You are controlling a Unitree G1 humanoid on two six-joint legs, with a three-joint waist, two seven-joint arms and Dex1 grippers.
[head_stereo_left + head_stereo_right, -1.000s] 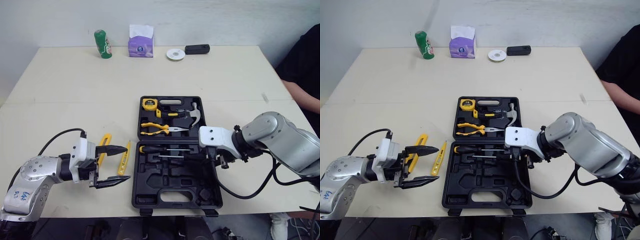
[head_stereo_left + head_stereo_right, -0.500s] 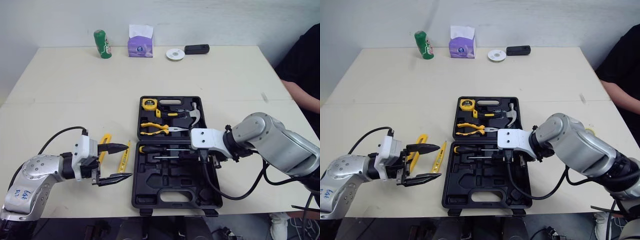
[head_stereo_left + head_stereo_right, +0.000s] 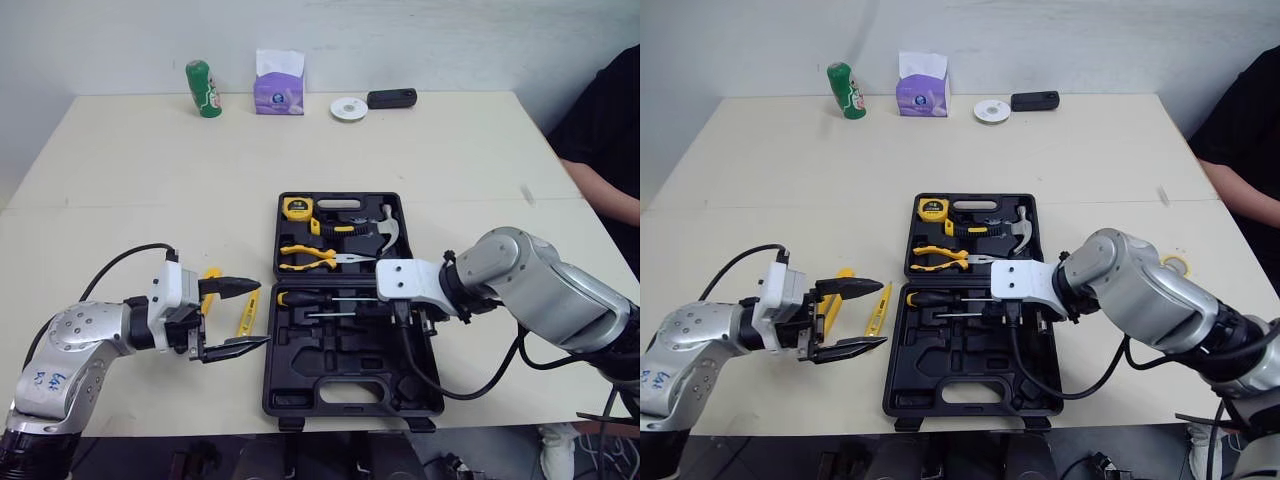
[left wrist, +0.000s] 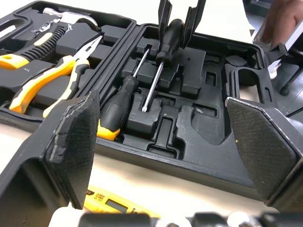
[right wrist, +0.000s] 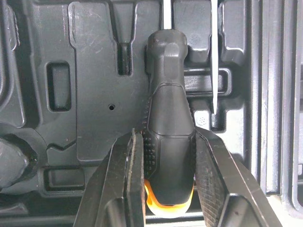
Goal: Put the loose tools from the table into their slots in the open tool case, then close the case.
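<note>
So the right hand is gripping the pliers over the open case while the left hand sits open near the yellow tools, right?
Not the pliers; they lie slotted in the case. The right wrist view shows the right hand gripping a screwdriver over the open case. The left hand is open near the yellow tools.

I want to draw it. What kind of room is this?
Probably an office or lab test room: a plain table by a bare wall, an open tool case, a tissue box, a person alongside.
</note>
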